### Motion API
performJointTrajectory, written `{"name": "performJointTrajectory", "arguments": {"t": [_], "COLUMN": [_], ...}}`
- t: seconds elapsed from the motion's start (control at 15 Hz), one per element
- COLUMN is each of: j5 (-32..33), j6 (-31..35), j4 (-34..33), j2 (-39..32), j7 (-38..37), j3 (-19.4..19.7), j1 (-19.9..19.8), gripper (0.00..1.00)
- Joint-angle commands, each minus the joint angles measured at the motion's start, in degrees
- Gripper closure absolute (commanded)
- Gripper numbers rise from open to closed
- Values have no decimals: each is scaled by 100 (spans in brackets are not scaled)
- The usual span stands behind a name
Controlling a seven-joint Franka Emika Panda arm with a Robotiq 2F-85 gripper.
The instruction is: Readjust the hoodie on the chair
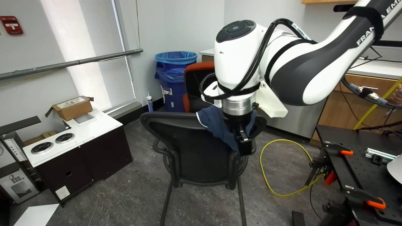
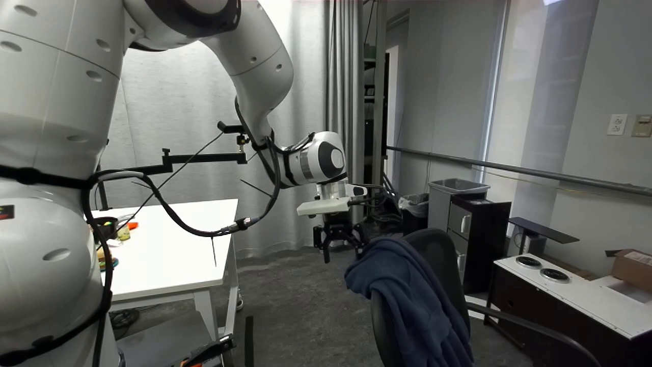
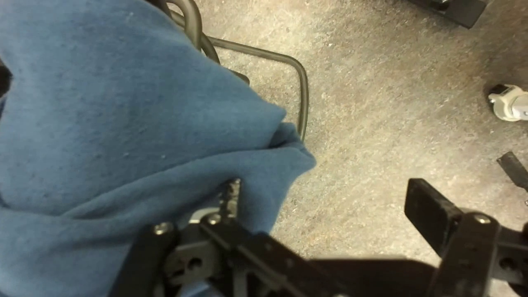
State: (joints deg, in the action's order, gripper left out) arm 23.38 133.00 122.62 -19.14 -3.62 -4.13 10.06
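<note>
Hoodie [image 2: 413,300] hangs over back of chair [image 1: 201,153]. Jaws wide apart, one side over hoodie, other over floor [image 3: 363,144]. Closing here could pinch only loose edge, so pull might slip free.

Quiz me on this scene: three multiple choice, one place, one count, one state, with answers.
1. Where is the hoodie relative to the black chair? A) underneath it B) over its back C) away from it
2. How many burners on the white top? A) four B) three C) two
3. How are the fingers? A) apart B) pressed together C) crossed

1 B: it crosses the top edge in both exterior views.
2 C: two show in both exterior views.
3 A: the wrist view shows a wide gap.
</note>
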Motion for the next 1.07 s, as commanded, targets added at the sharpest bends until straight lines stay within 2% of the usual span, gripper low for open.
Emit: {"name": "performJointTrajectory", "arguments": {"t": [0.0,0.27,0.6,0.8,0.87,0.93,1.0], "j5": [114,281,1224,1578,1648,1675,1738], "j6": [157,166,145,133,131,125,148], "j4": [320,223,-12,-150,-190,-235,-259], "j2": [200,218,336,353,350,330,319], "j7": [-189,-355,-711,-876,-906,-916,-973], "j3": [13,157,545,649,669,678,696], "j1": [125,125,71,-32,-74,-116,-145], "gripper": [0,0,0,0,11,26,32]}}
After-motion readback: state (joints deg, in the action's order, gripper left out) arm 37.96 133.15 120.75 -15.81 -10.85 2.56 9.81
